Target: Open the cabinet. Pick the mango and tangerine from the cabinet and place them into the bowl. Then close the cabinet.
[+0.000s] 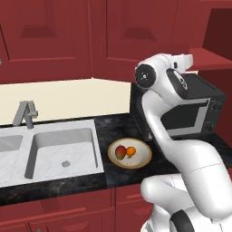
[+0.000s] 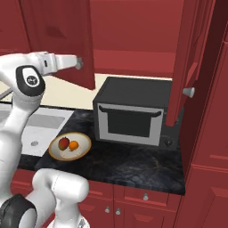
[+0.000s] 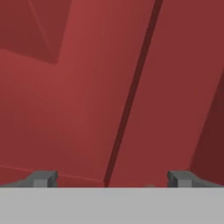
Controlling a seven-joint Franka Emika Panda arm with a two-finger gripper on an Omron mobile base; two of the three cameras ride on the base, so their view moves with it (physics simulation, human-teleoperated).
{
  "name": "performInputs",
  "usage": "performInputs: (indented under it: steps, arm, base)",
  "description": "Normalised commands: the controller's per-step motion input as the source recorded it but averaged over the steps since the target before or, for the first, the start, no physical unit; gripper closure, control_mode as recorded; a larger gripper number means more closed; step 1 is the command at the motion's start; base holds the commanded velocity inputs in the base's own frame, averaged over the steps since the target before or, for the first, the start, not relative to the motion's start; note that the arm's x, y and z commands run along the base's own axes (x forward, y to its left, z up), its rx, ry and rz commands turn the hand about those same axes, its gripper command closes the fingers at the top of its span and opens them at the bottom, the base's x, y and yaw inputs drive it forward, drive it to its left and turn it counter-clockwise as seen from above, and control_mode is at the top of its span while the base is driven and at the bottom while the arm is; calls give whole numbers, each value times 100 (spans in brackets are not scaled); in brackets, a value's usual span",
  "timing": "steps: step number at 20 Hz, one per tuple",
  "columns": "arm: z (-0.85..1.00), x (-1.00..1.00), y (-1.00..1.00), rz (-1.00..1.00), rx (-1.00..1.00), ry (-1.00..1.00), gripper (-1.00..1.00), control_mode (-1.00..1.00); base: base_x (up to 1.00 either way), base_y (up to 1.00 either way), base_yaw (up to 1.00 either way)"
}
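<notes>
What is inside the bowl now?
The bowl holds the mango and the tangerine, side by side. The bowl's floor around them is mostly bare.

One mango (image 1: pixel 120 152), one tangerine (image 1: pixel 131 152), one bowl (image 1: pixel 142 159).

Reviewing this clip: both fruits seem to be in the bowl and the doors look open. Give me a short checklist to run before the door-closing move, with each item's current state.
1. Mango in the bowl: ok, it lies inside.
2. Tangerine in the bowl: ok, right beside the mango.
3. Gripper empty: ok, its fingers stand wide apart with nothing between them.
4. Cabinet closed: not ok, both doors stand swung out in the right base view.
5. Gripper at the left door: ok, the hand reaches that door's edge; actual contact cannot tell.
6. Door's swing path clear of the microwave: cannot tell exactly, though the door hangs above it.
</notes>
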Motion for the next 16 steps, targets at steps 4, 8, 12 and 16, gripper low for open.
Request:
performInputs:
  steps: [4, 8, 12, 16]
  arm:
    - [-61, 100, -82, 15, 8, 3, -100, -100]
    - [-78, 100, -80, 17, 5, 2, -100, -100]
    - [-75, 100, -69, 19, 5, 2, -100, -100]
    - [-67, 100, -51, 15, 0, 0, -100, -100]
  base:
    - [0, 0, 0]
    - [0, 0, 0]
    - [0, 0, 0]
    - [0, 0, 0]
